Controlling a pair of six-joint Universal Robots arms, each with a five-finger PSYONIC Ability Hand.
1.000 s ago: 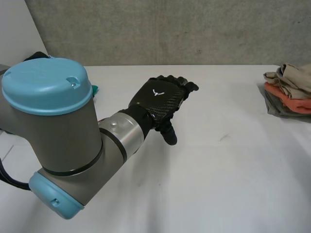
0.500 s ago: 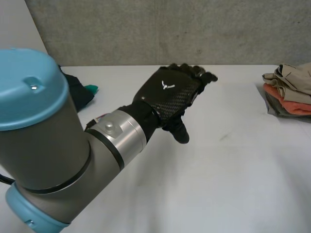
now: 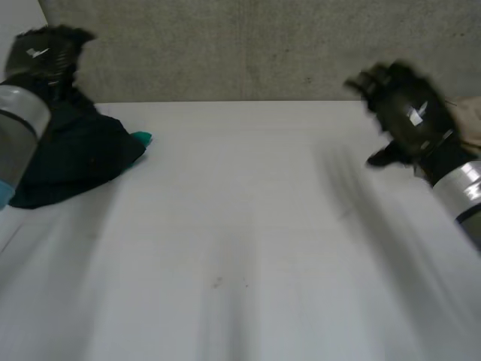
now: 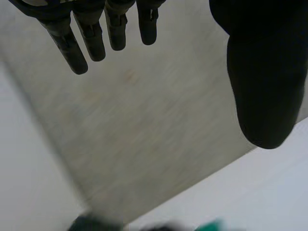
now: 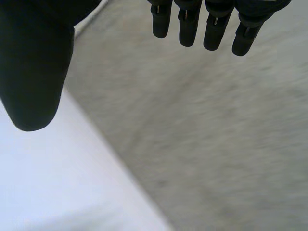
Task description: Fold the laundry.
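The left robot hand is raised over the far left of the surface, fingers straight, thumb apart, holding nothing; the right robot hand hangs likewise spread and empty over the far right. Beneath the left one a dark cloth lies crumpled at the left edge, unfolded, so the folding seems wholly ahead. Its long axis runs slantwise, a bit of teal cloth showing behind it.

From up behind, the head camera looks down across the white table to the grey wall. The wrist cameras, close behind the left hand and right hand, face that same wall.
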